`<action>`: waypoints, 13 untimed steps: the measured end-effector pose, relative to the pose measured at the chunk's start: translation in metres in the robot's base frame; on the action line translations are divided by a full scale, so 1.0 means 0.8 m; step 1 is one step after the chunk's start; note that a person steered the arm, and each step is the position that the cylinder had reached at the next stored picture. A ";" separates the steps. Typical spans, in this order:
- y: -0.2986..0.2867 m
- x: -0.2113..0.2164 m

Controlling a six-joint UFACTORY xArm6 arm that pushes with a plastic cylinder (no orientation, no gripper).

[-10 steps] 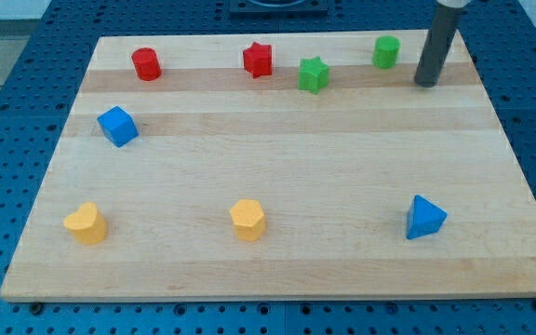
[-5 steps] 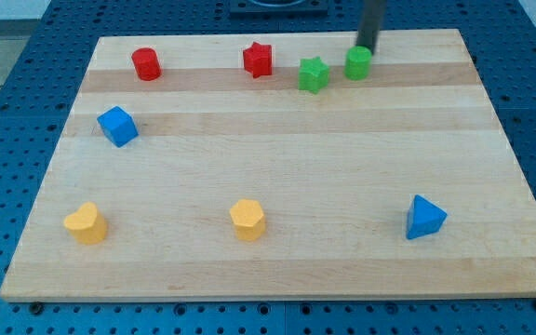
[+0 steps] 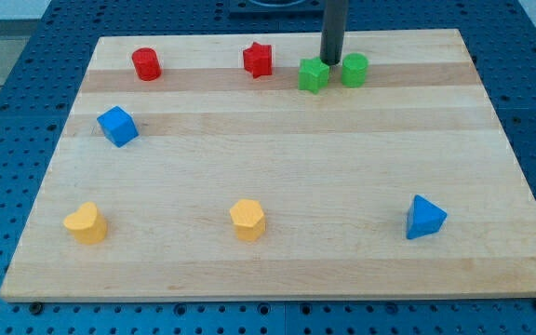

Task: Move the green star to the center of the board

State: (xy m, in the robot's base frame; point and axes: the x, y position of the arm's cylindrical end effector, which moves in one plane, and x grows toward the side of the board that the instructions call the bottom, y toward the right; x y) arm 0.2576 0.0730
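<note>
Pale wooden board (image 3: pixel 277 177), smooth w/ lengthwise grain bands, sits on a blue perforated table (image 3: pixel 7 140). Blocks look like matte plastic, chunky. Near the view's top edge, L to R: red cylinder (image 3: pixel 146 64), red star (image 3: pixel 258 60), green star (image 3: pixel 314 74), green cylinder (image 3: pixel 355 70). Blue cube (image 3: pixel 117 126) at the view's left, mid-height. Along the view's bottom: yellow heart-ish block (image 3: pixel 86 223) at left, yellow hexagon-like block (image 3: pixel 247 220) near middle, blue triangular prism (image 3: pixel 424 218) at right. Green star is up near the top edge, a bit right of middle, well apart from board center; green cylinder sits just beside it on the view's right, narrow gap between. End effector is a plain dark rod, no jaws, holds nothing. My tip (image 3: pixel 329 60) is down at the board just above the green star's upper right, btwn star and cylinder. Tip looks to be at the star's edge, but can't tell if actually touching.
</note>
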 end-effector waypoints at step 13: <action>-0.060 0.064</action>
State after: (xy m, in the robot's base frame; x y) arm 0.3085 0.0249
